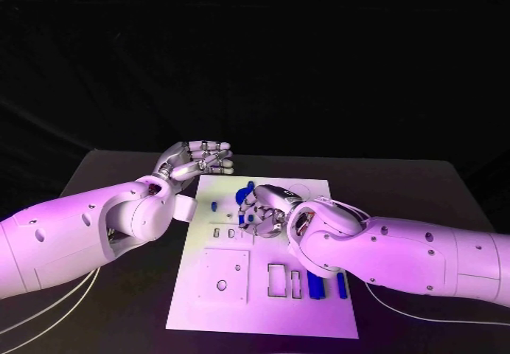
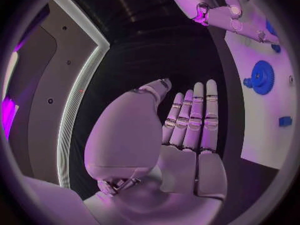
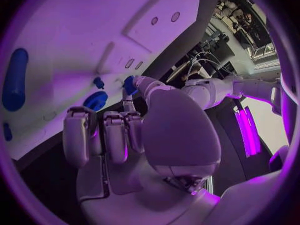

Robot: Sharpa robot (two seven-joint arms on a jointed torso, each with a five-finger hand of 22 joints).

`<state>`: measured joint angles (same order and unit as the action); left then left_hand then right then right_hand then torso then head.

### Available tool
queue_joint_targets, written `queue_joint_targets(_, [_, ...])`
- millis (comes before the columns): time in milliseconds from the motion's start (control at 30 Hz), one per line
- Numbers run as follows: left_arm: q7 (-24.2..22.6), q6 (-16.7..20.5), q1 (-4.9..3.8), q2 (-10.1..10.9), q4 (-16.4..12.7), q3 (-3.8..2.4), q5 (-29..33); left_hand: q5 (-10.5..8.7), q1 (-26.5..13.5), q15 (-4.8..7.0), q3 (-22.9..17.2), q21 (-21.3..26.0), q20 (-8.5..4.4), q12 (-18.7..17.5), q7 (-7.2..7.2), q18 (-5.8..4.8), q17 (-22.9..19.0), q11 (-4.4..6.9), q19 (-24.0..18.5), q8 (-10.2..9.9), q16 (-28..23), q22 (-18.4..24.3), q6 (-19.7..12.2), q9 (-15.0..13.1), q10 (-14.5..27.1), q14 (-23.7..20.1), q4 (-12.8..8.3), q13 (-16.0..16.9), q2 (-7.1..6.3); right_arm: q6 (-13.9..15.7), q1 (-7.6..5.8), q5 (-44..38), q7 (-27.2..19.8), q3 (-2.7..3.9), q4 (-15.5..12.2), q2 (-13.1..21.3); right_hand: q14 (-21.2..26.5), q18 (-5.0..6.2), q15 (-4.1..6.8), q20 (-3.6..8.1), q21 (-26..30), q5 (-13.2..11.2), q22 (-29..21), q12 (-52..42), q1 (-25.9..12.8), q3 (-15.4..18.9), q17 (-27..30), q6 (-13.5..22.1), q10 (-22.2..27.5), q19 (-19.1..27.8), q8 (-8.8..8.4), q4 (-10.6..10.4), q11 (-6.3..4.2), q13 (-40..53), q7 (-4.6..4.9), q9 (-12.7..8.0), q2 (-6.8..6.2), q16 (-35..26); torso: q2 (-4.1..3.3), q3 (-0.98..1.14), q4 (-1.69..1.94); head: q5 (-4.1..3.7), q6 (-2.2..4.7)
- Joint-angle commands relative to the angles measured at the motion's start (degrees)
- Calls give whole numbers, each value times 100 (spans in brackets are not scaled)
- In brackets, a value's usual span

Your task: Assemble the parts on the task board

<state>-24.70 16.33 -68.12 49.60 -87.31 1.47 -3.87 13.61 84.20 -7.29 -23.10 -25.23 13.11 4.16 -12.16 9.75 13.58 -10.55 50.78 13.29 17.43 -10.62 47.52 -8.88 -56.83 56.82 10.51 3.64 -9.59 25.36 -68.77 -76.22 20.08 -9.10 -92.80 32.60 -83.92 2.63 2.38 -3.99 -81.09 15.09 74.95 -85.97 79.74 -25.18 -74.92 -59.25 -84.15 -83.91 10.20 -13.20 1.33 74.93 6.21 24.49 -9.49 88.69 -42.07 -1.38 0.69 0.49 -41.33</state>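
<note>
- The task board [image 1: 266, 310] sits in the middle of the black table [image 1: 425, 184], long side running away from the robot.
- Left hand [image 1: 199, 160] hovers off the board's far left corner. From the left wrist view its fingers [image 2: 194, 115] are straight and side by side, thumb off to one side, nothing in it — so it's empty and flat-open.
- Right hand [image 1: 271, 210] is over the far half of the board, fingers curled down. In the right wrist view the thumb and a fingertip are pinched on a small blue part [image 3: 130, 85] — looks clamped on it, though I can't tell if the part is seated in anything.
- Blue gear [image 2: 260, 77] lies flat on the board just beside that hand; you can see it in the right wrist view too [image 3: 95, 100].
- Another small blue peg [image 3: 99, 82] stands near the gear.
- Near end of the board: long blue bars [image 1: 315, 284] lying side by side next to the rectangular cutouts [image 1: 277, 280].
- A square raised plate [image 1: 225, 274] with a hole sits on the board's near left part.
</note>
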Motion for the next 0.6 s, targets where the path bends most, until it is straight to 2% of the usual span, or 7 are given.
queue_joint_targets(33, [-17,-104,-2,-18,-9,-3,12,-21,-48,-32,-45,-20,-11,-38,-164,60,7,-14,-31,-22,-33,8,3,5,-21,-4,-5,8,21,-188,66,-541,198,-10,66,-79,-512,1,7,18,24,-1,730,31,-70,-22,-1021,8,-300,21,313,-8,-5,1094,-40,400,-10,15,4,2,-5,30,-24])
queue_joint_targets(200, [-14,-104,-2,-23,-2,-3,12,-21,-48,-32,-45,-20,-11,-38,-164,60,7,-14,-31,-22,-33,8,3,5,-21,-4,-5,8,21,-201,143,-683,222,-18,127,-158,-515,0,5,16,24,-2,733,26,-127,-18,-1031,9,-304,19,320,-24,-5,1100,-40,404,-44,18,-1,15,-2,64,-39])
queue_joint_targets(367, [-13,-110,-3,-29,3,-3,12,-21,-48,-32,-45,-20,-11,-38,-164,60,7,-14,-31,-22,-33,8,3,5,-21,-4,-5,8,21,-207,182,-762,233,-22,151,-192,-514,-1,5,16,20,-3,738,27,-148,-15,-1026,9,-304,15,323,-27,-5,1099,-41,406,-63,17,8,7,10,86,-61])
queue_joint_targets(600, [-8,-109,-3,-25,6,-3,12,-22,-47,-32,-51,-23,-11,-39,-165,60,10,-15,-32,-25,-35,8,2,6,-21,-4,-8,8,27,-205,222,-814,239,-29,202,-217,-515,0,5,15,26,-5,735,30,-186,-6,-1033,17,-301,17,323,-33,-4,1097,-39,407,-103,18,-6,10,-2,144,-72])
